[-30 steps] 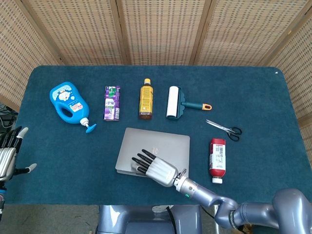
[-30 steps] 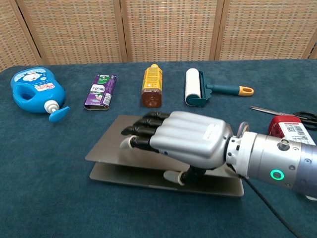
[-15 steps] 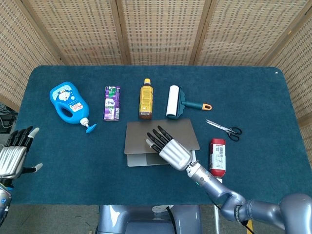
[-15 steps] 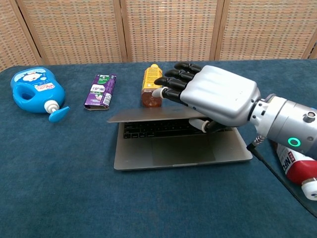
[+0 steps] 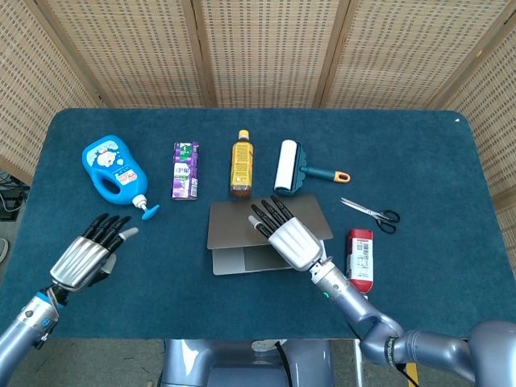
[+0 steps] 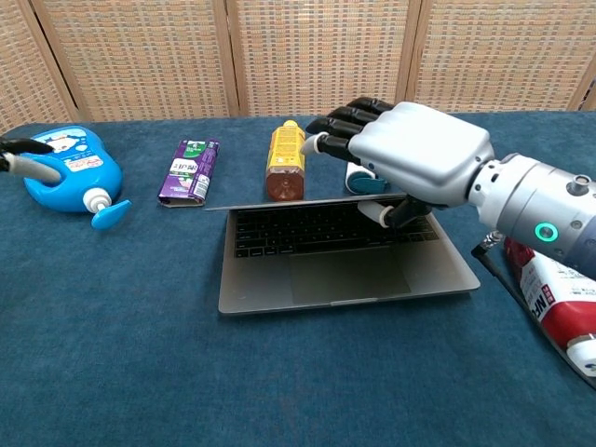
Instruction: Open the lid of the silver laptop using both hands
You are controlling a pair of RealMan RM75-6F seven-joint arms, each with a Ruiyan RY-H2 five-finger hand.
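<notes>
The silver laptop [image 5: 234, 228] [image 6: 345, 279] lies at the middle of the blue table, its lid [image 6: 270, 204] lifted so that the keyboard shows in the chest view. My right hand [image 5: 289, 240] [image 6: 414, 154] props up the lid's right part with the thumb [image 6: 376, 213] underneath, the fingers clear of it. My left hand [image 5: 87, 256] hovers over the table left of the laptop, fingers spread, holding nothing and well apart from the laptop. In the chest view only two fingertips of the left hand [image 6: 13, 161] show at the left edge.
Behind the laptop lie a blue detergent bottle [image 5: 113, 169], a purple packet [image 5: 185, 169], an amber bottle [image 5: 241, 164] and a lint roller [image 5: 288, 169]. Scissors [image 5: 371, 214] and a red-and-white bottle [image 5: 359, 262] lie to the right.
The lid went from lying flat to raised, lifted by my right hand. My left hand moved in from the table's left edge toward the laptop.
</notes>
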